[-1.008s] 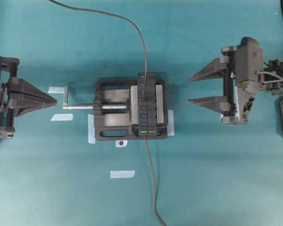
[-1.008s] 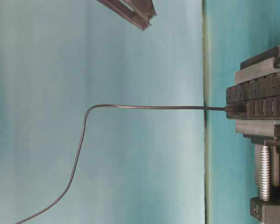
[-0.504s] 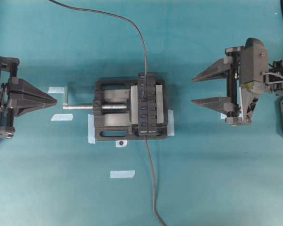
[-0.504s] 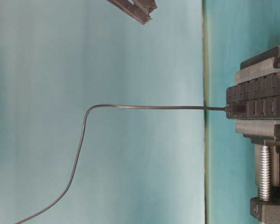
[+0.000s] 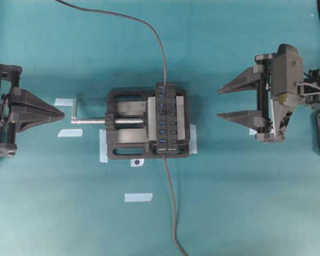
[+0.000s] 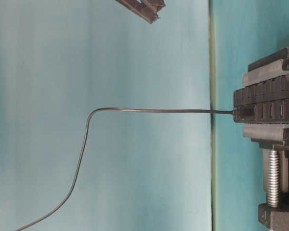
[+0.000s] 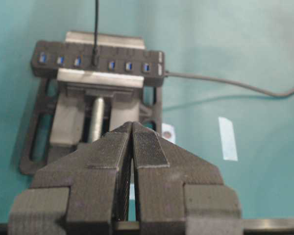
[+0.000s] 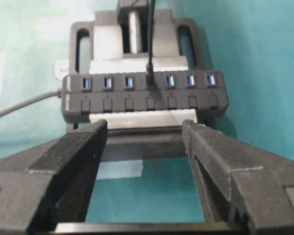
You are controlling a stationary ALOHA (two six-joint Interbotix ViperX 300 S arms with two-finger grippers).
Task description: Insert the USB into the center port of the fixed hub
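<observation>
USB (image 8: 150,78) sits plugged into the fixed hub (image 8: 144,105); right gripper (image 5: 236,100) wide open, empty, well clear; left gripper (image 5: 56,112) closed, empty.

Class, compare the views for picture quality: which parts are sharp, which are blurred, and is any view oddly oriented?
Right wrist view: fixed hub sharp, right gripper fingers soft. Left wrist view: shut left gripper crisp, hub slightly soft. Table-level view: turned sideways, evenly lit. Overhead view: flat light, faint shadows.

Black USB (image 8: 149,78) seated in fixed hub's (image 8: 144,94) center port.
</observation>
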